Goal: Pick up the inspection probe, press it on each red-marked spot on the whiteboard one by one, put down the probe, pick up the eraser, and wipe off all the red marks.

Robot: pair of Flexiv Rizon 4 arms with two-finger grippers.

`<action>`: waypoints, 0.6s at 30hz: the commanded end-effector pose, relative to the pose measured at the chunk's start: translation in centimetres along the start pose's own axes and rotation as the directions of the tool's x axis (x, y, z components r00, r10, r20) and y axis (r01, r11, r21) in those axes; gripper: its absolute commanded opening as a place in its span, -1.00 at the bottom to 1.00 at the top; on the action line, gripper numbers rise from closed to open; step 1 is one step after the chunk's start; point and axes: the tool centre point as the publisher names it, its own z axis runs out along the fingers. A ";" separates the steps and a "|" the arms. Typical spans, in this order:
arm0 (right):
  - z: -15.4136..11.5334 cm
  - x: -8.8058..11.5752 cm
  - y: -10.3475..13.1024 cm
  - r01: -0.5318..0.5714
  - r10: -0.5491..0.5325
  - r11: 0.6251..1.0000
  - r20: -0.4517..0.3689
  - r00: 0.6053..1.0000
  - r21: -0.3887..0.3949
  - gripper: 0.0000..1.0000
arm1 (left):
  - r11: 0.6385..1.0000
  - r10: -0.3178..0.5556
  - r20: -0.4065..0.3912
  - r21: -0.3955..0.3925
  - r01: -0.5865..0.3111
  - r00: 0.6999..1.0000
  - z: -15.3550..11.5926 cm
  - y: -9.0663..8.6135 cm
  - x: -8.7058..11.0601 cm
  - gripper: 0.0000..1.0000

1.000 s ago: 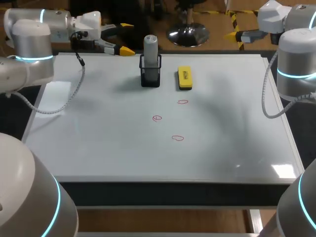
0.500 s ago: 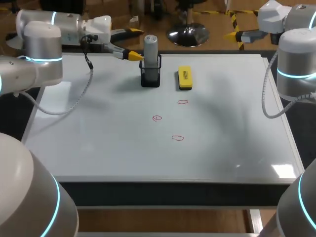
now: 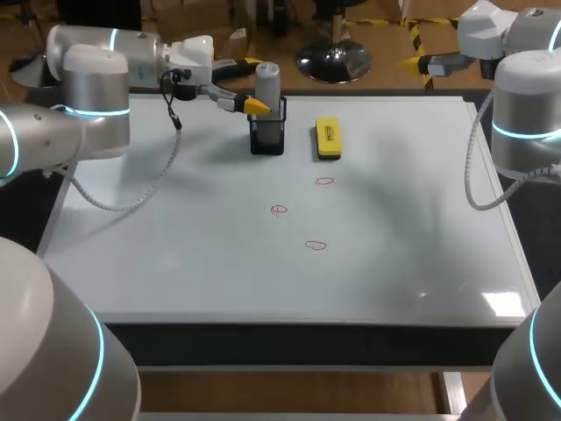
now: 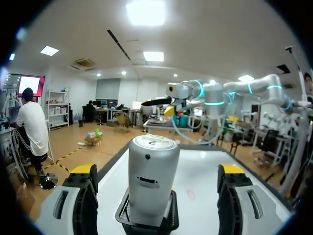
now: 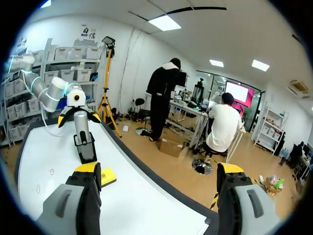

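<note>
Moved right along the frame's upper edge since a second ago: left gripper (image 3: 258, 85), spread wide, fingers (image 4: 80, 205) either side of the inspection probe (image 3: 267, 83), not touching. Probe upright in black holder (image 3: 266, 138), upper middle of the whiteboard (image 3: 175, 254). Yellow eraser (image 3: 328, 139) just right of holder; three red marks (image 3: 316, 246) below, around centre. Right gripper (image 5: 159, 181) likewise wide, upper right corner.

probe (image 3: 267, 83) in holder (image 3: 267, 137) (upright), eraser (image 3: 328, 139) just right, marks (image 3: 279, 210) in front
</note>
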 end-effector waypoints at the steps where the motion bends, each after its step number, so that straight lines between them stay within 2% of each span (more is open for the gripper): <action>1: 0.0 0.0 0.0 0.000 0.000 1.000 0.000 1.000 0.000 1.00 | 1.000 -0.001 0.007 0.002 0.001 1.000 0.8 0.1 -0.1 1.00; 10: 0.0 0.0 0.0 0.000 0.000 1.000 0.000 1.000 0.000 1.00 | 1.000 -0.001 0.003 0.005 0.001 1.000 2.1 0.2 -0.2 1.00; 18: 0.0 0.0 0.0 0.000 0.000 1.000 0.000 1.000 0.000 1.00 | 1.000 -0.009 0.013 0.010 0.009 1.000 2.0 0.6 -0.6 0.96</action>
